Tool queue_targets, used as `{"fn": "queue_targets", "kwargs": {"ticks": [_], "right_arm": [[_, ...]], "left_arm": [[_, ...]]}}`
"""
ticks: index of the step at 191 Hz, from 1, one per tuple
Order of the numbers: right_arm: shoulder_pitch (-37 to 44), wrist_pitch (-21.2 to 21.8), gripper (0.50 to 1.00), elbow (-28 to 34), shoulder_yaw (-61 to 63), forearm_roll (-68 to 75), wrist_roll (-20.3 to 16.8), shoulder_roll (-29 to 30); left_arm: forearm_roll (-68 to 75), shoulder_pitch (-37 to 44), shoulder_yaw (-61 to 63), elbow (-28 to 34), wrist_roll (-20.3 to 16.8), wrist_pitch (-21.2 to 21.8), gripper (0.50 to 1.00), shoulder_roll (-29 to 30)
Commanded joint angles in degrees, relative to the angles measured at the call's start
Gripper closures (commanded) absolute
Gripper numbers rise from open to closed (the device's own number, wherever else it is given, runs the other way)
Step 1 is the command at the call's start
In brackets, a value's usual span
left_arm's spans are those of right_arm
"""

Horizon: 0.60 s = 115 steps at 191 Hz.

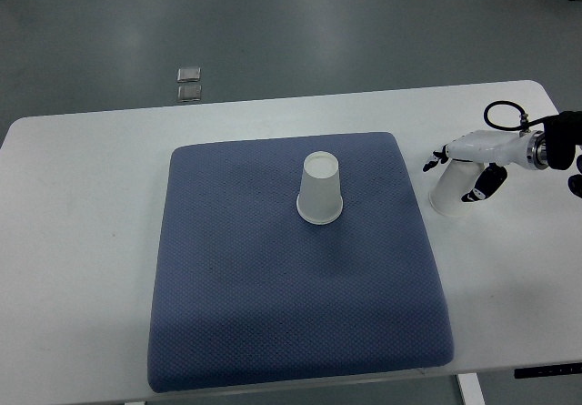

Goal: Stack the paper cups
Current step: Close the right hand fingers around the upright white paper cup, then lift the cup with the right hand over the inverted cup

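blue mat [273, 314] on white table [82, 241] (grey floor [273, 23]) — right hand [468, 170] open around cup [446, 191].

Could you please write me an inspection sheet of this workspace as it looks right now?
Surface: white table with a blue mat lying on its middle.
Job's things: one cup stands upside down on the mat; a second cup is on the bare table to the right of the mat, between the right hand's open fingers. Not stacked yet.
Clutter: nothing seen on the table.
Grippers: right hand comes in from the right edge, fingers around the second cup; left hand not in view.
Cables: a black cable loop at the right wrist.
Surroundings: grey floor, with two small square plates set in it beyond the table's far edge.
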Motion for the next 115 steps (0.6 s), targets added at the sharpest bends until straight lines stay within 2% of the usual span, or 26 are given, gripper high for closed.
{"fn": "queue_targets", "kwargs": {"ticks": [1, 11, 40, 75, 87, 115], "right_arm": [[0.0, -0.1, 0.74, -0.1, -0.4, -0.1, 0.1, 0.0], [0.0, 0.0, 0.754, -0.1, -0.5, -0.1, 0.1, 0.5], [0.0, 0.0, 0.84, -0.1, -0.6, -0.1, 0.1, 0.9], [0.2, 0.1, 0.852, -0.1, -0.5, -0.1, 0.1, 1.2], [0.4, 0.4, 0.883, -0.1, -0.5, -0.1, 0.1, 1.1], [0.5, 0.4, 0.912, 0.0, -0.5, 0.0, 0.2, 1.2]], "left_arm": [[0.0, 0.0, 0.0, 0.0, 0.0, 0.0, 0.5, 0.0], [0.0, 0.0, 0.0, 0.0, 0.0, 0.0, 0.5, 0.0], [0.0, 0.0, -0.1, 0.0, 0.0, 0.0, 0.5, 0.0], [0.0, 0.0, 0.0, 0.0, 0.0, 0.0, 0.5, 0.0], [0.0, 0.0, 0.0, 0.0, 0.0, 0.0, 0.5, 0.0], [0.0, 0.0, 0.0, 0.0, 0.0, 0.0, 0.5, 0.0]]}}
